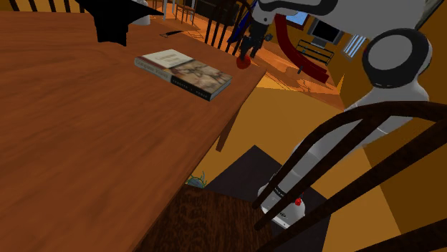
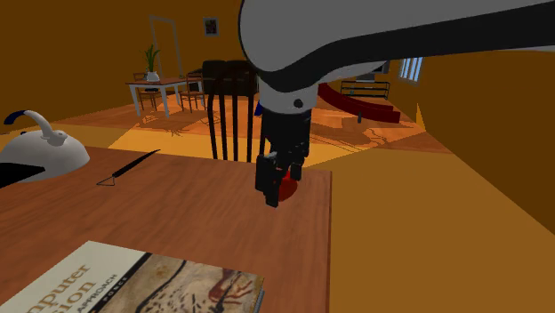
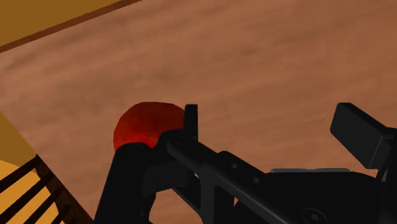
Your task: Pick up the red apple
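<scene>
The red apple (image 1: pixel 243 62) (image 2: pixel 287 188) (image 3: pixel 147 122) rests on the wooden table (image 1: pixel 86 136) (image 2: pixel 196 213) (image 3: pixel 267 57), close to its corner and edge. My black gripper (image 1: pixel 248 50) (image 2: pixel 279 188) (image 3: pixel 273 122) hangs right over it, low to the tabletop. Its fingers stand apart, open, with bare wood between them. In the wrist view the apple lies just outside one finger (image 3: pixel 189 118), partly hidden by the gripper's black body. I cannot tell whether that finger touches the apple.
A book (image 1: pixel 185 73) (image 2: pixel 133 284) lies on the table nearer the stand. A white kettle (image 2: pixel 36 147) and a thin black pen-like thing (image 2: pixel 129 166) sit farther along. A dark chair (image 2: pixel 231 107) stands behind the corner, and another chair back (image 1: pixel 358 165) crosses the shoulder view.
</scene>
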